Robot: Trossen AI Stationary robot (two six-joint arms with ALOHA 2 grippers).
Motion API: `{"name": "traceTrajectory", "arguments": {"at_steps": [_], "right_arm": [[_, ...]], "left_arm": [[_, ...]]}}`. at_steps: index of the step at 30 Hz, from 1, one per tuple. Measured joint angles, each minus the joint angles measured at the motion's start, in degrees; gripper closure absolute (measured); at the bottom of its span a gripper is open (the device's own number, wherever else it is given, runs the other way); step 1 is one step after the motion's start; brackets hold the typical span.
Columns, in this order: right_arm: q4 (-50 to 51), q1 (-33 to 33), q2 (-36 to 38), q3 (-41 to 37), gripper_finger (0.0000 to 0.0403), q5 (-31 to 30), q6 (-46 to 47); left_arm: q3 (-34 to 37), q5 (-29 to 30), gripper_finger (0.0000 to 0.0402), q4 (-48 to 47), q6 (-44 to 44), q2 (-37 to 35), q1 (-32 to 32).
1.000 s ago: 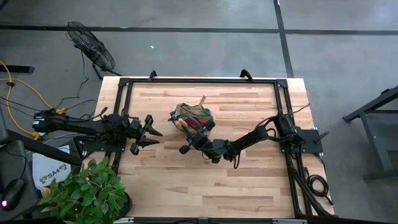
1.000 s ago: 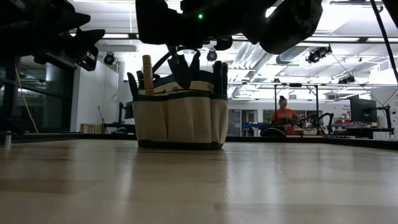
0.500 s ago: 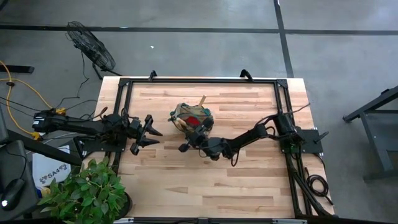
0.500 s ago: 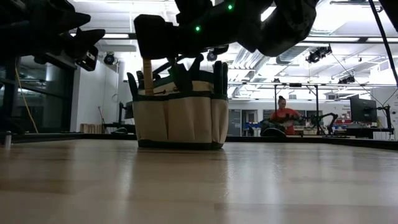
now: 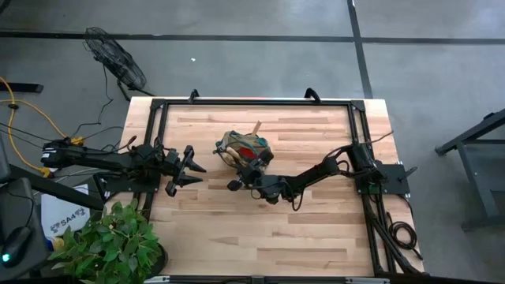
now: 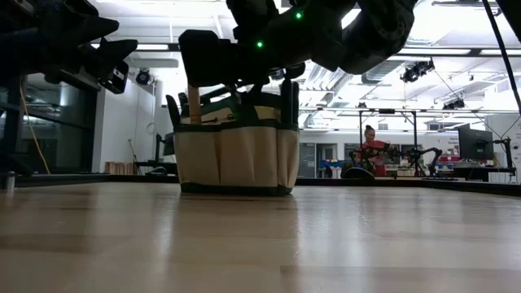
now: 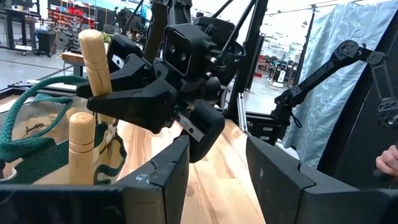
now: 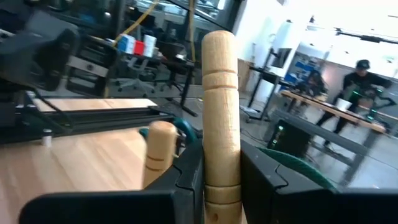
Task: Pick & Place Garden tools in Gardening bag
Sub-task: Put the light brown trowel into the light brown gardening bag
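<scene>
- Here the gardening bag (image 5: 244, 150) stands upright on the wooden table (image 5: 316, 237), a little toward the far edge and between the two arms.
- It is a small round tote of beige fabric with dark green trim along its base and rim and a row of outer pockets, seen side-on in the low view (image 6: 236, 155).
- From above, a patch of red (image 5: 247, 151) shows inside its mouth.
- A pale wooden tool handle (image 8: 221, 118) stands with its long axis upright, rounded end up, two turned grooves near the top.
- The right gripper (image 8: 221, 186) sits at the bag's near rim, its dark fingers (image 8: 189, 180) closed narrowly on that handle from both sides.
- A second, shorter wooden handle (image 8: 158, 155) stands upright just beside it; the left wrist view shows both handles (image 7: 99, 62) rising out of the bag next to a green loop handle (image 7: 25, 124).
- The left gripper (image 5: 192, 169) hangs over the table's left side, well apart from the bag, fingers parted and empty, pointing toward the bag.
- A white sack (image 5: 59, 217) on the floor beside a potted plant (image 5: 110, 244) carries print reading "SA4"; the rest is unreadable.
- No writing can be made out on the bag or handles.
</scene>
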State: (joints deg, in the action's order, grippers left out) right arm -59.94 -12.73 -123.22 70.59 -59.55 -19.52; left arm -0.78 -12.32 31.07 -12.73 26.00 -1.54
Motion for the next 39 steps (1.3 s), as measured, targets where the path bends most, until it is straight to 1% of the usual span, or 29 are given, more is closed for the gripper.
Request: {"name": "traceTrajectory", "arguments": {"at_steps": [3,5,8,10,22,26,29,39], "right_arm": [[0.0,0.0,0.0,0.0,0.0337,-2.9,0.2],[0.0,0.0,0.0,0.0,0.032,-4.2,0.2],[0.0,0.0,0.0,0.0,0.0296,-4.9,0.2],[0.0,0.0,0.0,0.0,0.0289,-4.9,0.2],[-1.8,-1.0,0.2,0.0,0.0294,-5.1,0.1],[-6.5,-1.6,0.3,0.0,0.0294,-7.0,-4.2],[-7.9,-1.9,0.3,0.0,0.0294,-9.1,-7.4],[-7.7,-2.0,0.3,0.0,0.0294,-9.7,-7.7]], "left_arm": [[0.0,0.0,0.0245,-0.2,0.0,0.0,0.0],[0.0,0.2,0.0245,-0.8,0.0,0.0,0.0],[0.0,0.8,0.0245,-1.5,-0.7,0.0,0.0],[0.0,0.8,0.0245,-1.4,-0.9,0.0,0.0],[0.0,0.9,0.0245,-1.3,-1.1,0.0,0.0],[0.0,0.9,0.0245,-1.3,-1.1,0.0,0.0],[0.0,0.9,0.0245,-1.3,-1.1,0.0,0.0],[0.0,1.0,0.0245,-1.3,-1.3,0.0,0.0]]}}
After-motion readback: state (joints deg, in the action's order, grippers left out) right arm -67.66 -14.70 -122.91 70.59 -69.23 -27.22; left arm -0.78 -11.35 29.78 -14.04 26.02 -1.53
